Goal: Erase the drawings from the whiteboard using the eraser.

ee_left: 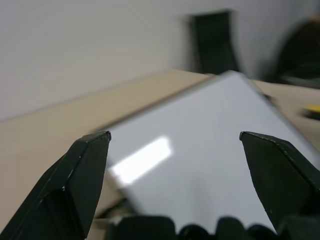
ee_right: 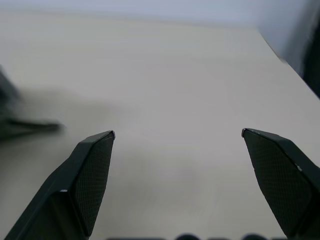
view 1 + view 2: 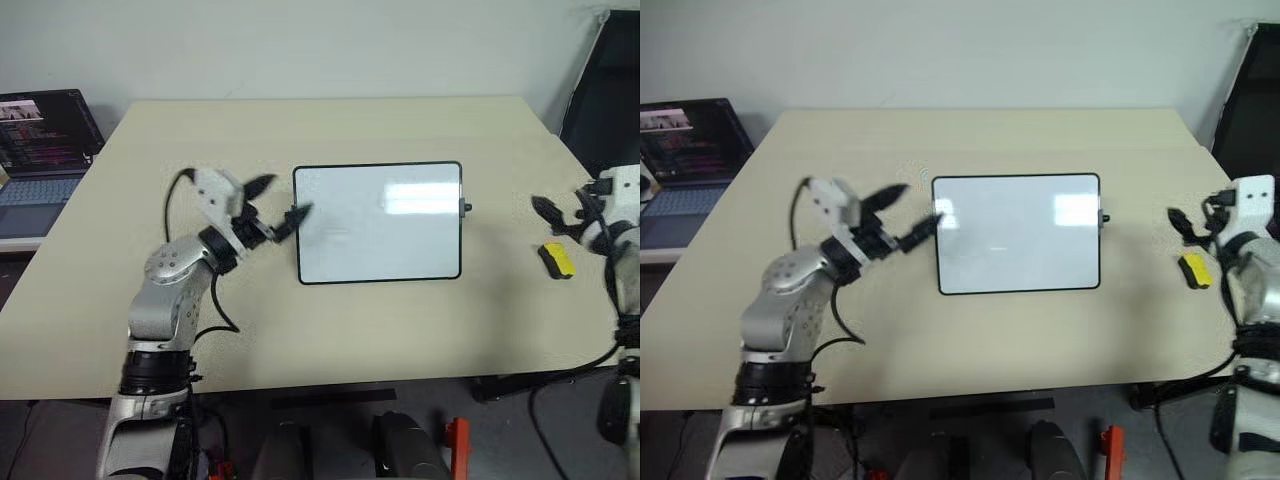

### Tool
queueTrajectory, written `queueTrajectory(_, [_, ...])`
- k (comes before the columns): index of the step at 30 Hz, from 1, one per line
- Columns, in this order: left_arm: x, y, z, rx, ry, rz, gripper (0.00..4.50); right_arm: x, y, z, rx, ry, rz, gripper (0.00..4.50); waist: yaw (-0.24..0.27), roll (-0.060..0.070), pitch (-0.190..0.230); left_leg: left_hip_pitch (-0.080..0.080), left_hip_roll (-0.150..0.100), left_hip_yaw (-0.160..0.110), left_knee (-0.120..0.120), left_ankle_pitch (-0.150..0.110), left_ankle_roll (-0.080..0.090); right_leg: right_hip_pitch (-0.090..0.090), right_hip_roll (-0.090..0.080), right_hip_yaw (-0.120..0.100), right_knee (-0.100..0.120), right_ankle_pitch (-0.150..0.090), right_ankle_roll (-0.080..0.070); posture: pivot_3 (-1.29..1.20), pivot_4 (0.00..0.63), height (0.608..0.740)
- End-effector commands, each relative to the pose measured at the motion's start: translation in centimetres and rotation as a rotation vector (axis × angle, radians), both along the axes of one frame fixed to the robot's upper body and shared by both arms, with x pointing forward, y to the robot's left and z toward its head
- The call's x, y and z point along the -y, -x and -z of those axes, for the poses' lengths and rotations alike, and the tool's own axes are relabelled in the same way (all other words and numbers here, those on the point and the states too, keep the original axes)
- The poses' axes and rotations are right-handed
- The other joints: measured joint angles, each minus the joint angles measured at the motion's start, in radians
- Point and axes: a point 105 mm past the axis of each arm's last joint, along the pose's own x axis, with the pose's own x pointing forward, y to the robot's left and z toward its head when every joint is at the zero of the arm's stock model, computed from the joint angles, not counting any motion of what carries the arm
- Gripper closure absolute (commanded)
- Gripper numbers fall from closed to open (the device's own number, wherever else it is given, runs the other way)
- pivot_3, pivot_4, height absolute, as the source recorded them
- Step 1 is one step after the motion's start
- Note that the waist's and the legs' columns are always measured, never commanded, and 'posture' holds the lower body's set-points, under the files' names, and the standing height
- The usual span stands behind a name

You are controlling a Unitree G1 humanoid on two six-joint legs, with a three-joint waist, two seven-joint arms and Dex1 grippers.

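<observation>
The whiteboard lies mid-table with plenty of bare top all round. The left gripper hovers at the board's left edge, fingers spread wide, holding nothing. The right gripper is wide open and empty too, just beside the yellow eraser lying near the table's right edge. A laptop sits far left.

We can't make out any drawings on the whiteboard; glare covers part of its surface. Laptop is cut by the frame edge, screen text too small to read. Dark blur in right wrist view is unidentifiable. Chair is cropped.
</observation>
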Motion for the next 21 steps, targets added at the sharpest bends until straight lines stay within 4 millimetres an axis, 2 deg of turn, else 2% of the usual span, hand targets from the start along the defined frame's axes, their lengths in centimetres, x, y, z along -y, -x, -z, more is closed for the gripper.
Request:
queueTrajectory(1, [-3.6,-1.1,0.0,0.049,0.057,-0.256,0.00,-0.4,-0.1,1.7,0.043,-0.051,0.045,0.02,0.006,0.000,0.000,0.000,-0.001,0.000,0.000,0.000,0.000,0.000,-0.001,0.000,0.000,0.001,0.000,0.00,0.150,0.740])
queueTrajectory(6, [-3.5,-1.6,4.6,-0.033,-0.003,-0.311,0.00,-1.5,-0.3,4.2,0.040,-0.119,0.060,0.02,0.027,0.001,0.000,-0.002,-0.003,0.002,0.000,0.000,-0.001,-0.002,-0.004,0.000,0.000,0.001,0.001,0.00,0.150,0.740])
queueTrajectory(10, [-3.7,-1.9,6.9,-0.076,-0.007,-0.331,0.00,-3.2,-0.3,5.8,0.036,-0.116,0.043,0.02,0.028,0.000,0.000,-0.002,-0.002,0.001,0.000,0.000,-0.001,-0.001,-0.004,-0.001,0.000,0.001,0.001,0.00,0.150,0.740])
queueTrajectory(12, [-2.9,-2.2,8.3,-0.109,-0.002,-0.333,0.00,-3.7,-0.2,6.9,0.013,-0.136,0.043,0.02,0.026,0.001,0.000,-0.001,-0.002,0.001,0.000,0.000,-0.001,-0.001,-0.003,-0.001,0.001,0.001,0.001,0.00,0.150,0.740])
queueTrajectory(15, [-1.8,-2.5,9.1,-0.118,-0.013,-0.312,0.00,-4.0,-0.2,7.3,0.011,-0.159,0.047,0.02,0.025,0.001,0.000,-0.001,-0.002,0.002,0.000,0.000,-0.001,-0.001,-0.003,0.000,0.001,0.001,0.001,0.00,0.150,0.740])
queueTrajectory(21, [-1.6,-2.8,9.7,-0.121,-0.034,-0.300,0.00,-4.7,-0.4,8.4,-0.007,-0.154,0.057,0.02,0.023,0.001,0.000,-0.001,-0.002,0.001,0.000,0.000,-0.001,-0.001,-0.003,0.000,0.002,0.001,0.001,0.00,0.150,0.740])
